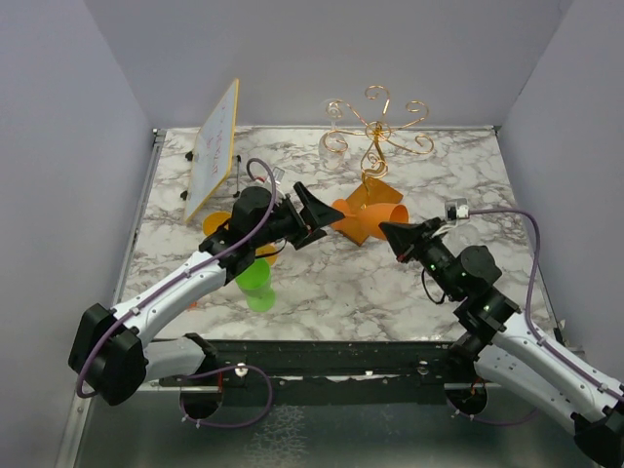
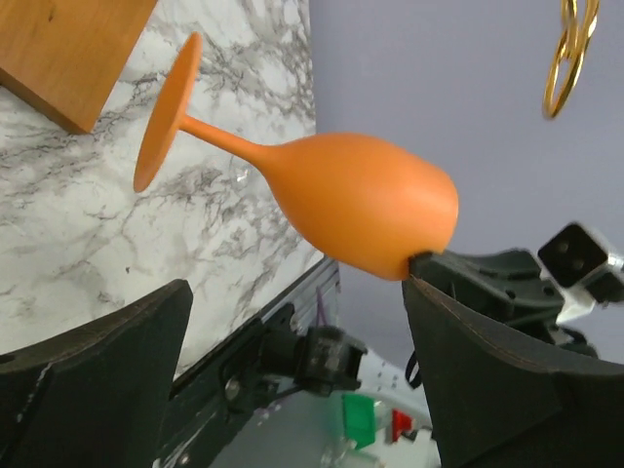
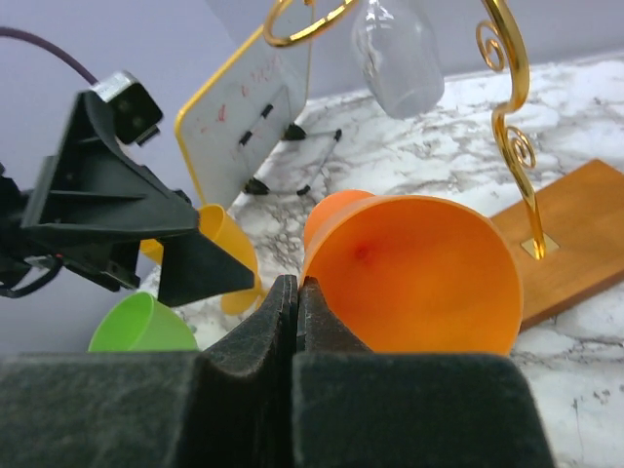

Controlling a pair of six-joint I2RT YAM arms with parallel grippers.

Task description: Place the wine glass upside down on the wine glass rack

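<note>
An orange wine glass (image 1: 366, 219) is held on its side, its foot pointing left toward my left gripper. My right gripper (image 1: 392, 234) is shut on the glass's rim; the right wrist view shows the bowl's open mouth (image 3: 414, 278) at the closed fingertips (image 3: 297, 288). My left gripper (image 1: 314, 219) is open and empty just left of the glass; its view shows the bowl and stem (image 2: 361, 205) beyond the spread fingers (image 2: 507, 380). The gold wire rack (image 1: 375, 132) stands behind. A clear glass (image 3: 398, 58) hangs upside down on one arm.
A tilted whiteboard (image 1: 213, 148) stands at the back left. A yellow glass (image 1: 219, 224) and a green cup (image 1: 256, 283) sit under the left arm. Grey walls close in the marble table (image 1: 468, 185) on three sides.
</note>
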